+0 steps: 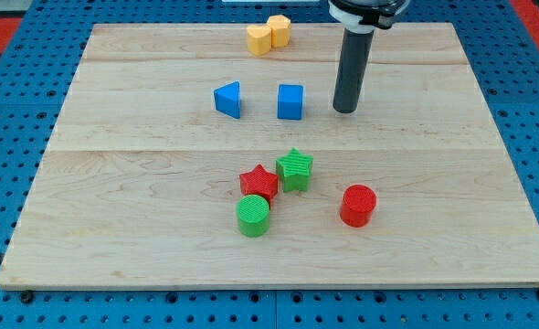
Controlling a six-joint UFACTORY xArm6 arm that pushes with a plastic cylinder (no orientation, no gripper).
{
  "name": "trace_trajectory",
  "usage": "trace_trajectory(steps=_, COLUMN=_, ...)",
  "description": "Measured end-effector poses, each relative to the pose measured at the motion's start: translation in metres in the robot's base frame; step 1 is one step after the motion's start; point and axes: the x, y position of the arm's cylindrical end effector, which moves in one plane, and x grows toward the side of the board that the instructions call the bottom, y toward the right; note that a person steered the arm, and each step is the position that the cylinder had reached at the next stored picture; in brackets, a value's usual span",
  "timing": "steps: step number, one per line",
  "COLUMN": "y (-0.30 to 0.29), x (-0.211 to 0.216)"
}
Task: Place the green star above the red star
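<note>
Green star [295, 170] lies below my tip [344, 111] and a little toward the view's left, well apart from it, with bare board between. It sits just beside the red star [259, 182], touching or nearly so, on that star's right and only slightly higher in the view; so it is not yet above it. My tip is a plain rod end (no jaws to open or close, so nothing is gripped), resting on the board [142, 183] just right of the blue cube [290, 101].

Relation that matters: the green star needs to travel up and leftward round the red star's upper corner, so I judge the push should come from the green star's lower right side. My tip stands on the wrong side for that, up above it. It would have to pass down the star's right flank, between it and the red cylinder [358, 205], before pushing.

A green cylinder [253, 216] sits further down-left of my tip, against the red star's lower edge, and could shift if the red star gets nudged.
</note>
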Motion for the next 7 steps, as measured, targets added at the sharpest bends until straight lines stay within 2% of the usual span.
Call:
trace_trajectory(steps=2, y=0.0, x=-0.006)
trace_trajectory(steps=3, y=-0.018, x=0.006)
trace_trajectory(steps=5, y=-0.004, x=0.078)
trace_trajectory(steps=6, y=-0.05, x=0.107)
trace_trajectory(steps=7, y=-0.074, x=0.103)
